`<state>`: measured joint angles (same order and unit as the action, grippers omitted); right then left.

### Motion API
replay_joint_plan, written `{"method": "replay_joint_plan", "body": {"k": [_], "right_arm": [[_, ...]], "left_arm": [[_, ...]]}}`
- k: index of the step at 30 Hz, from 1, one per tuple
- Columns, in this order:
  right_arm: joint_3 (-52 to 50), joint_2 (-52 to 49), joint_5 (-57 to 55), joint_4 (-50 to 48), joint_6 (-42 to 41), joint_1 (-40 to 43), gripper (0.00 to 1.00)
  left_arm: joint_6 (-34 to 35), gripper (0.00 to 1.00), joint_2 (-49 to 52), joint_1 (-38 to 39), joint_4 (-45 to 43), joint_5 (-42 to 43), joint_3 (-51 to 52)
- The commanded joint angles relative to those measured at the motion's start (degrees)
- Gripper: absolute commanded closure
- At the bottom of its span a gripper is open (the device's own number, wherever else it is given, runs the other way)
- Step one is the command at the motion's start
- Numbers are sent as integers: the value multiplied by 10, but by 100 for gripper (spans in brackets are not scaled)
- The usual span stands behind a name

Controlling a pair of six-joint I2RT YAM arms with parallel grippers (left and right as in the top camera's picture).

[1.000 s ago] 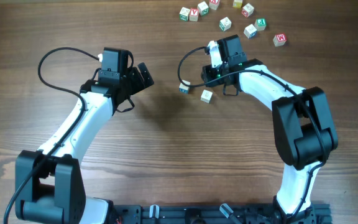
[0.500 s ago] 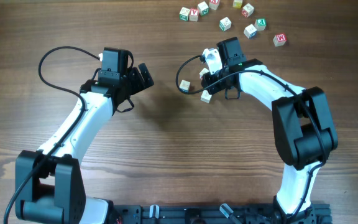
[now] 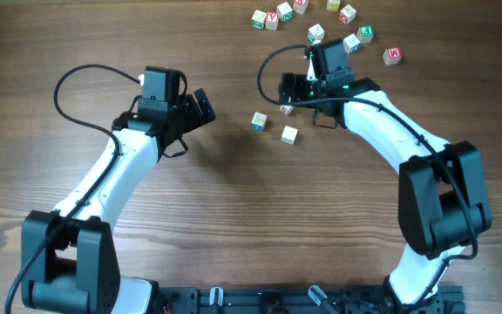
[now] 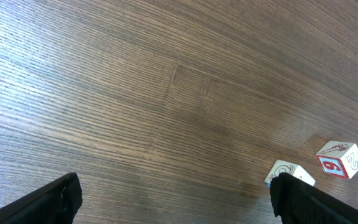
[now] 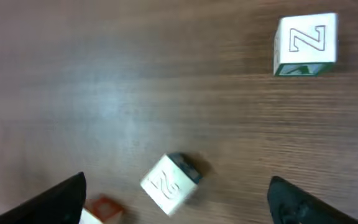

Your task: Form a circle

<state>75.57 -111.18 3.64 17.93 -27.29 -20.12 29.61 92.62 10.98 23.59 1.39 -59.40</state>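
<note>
Three small white letter cubes lie close together but apart mid-table: a blue-sided cube [image 3: 259,120], a plain cube [image 3: 289,134] and a red-faced cube [image 3: 286,108]. No tight circle of touching cubes shows. My right gripper [image 3: 288,94] hovers open just beyond the red-faced cube. In the right wrist view its open gripper [image 5: 182,202] has a tilted cube [image 5: 169,182] lying loose on the wood between the tips, a red-faced cube [image 5: 101,208] by the left tip and a Z cube [image 5: 306,43] farther off. My left gripper [image 3: 207,106] [image 4: 176,199] is open and empty, left of the cubes.
Several more letter cubes lie scattered along the far edge, among them a red-lettered cube [image 3: 393,55] and a green-lettered cube [image 3: 365,33]. The left wrist view shows a red "6" cube [image 4: 339,158] and another cube [image 4: 286,172] partly behind the right finger.
My right gripper was down at a cube beside the two middle cubes, opened, and drew back up toward the far right. The cube now lies loose on the table. The left arm stayed still.
</note>
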Motion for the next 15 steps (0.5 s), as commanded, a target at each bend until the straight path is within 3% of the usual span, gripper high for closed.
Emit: {"method": "replay_joint_plan", "body": {"k": [1,6,12,15], "right_arm": [[6,-38,-97,-2,-187,-38,9],[6,-65,-170,9,-272,-75,13],[6,-79,-178,-14,-287,-74,34],[6,-79,-185,-21,-298,-74,39]], "left_arm": [[-9,0,-11,0,-1,0,2],[-9,0,-11,0,-1,0,2],[-9,0,-11,0,-1,0,2],[-9,0,-11,0,-1,0,2]]}}
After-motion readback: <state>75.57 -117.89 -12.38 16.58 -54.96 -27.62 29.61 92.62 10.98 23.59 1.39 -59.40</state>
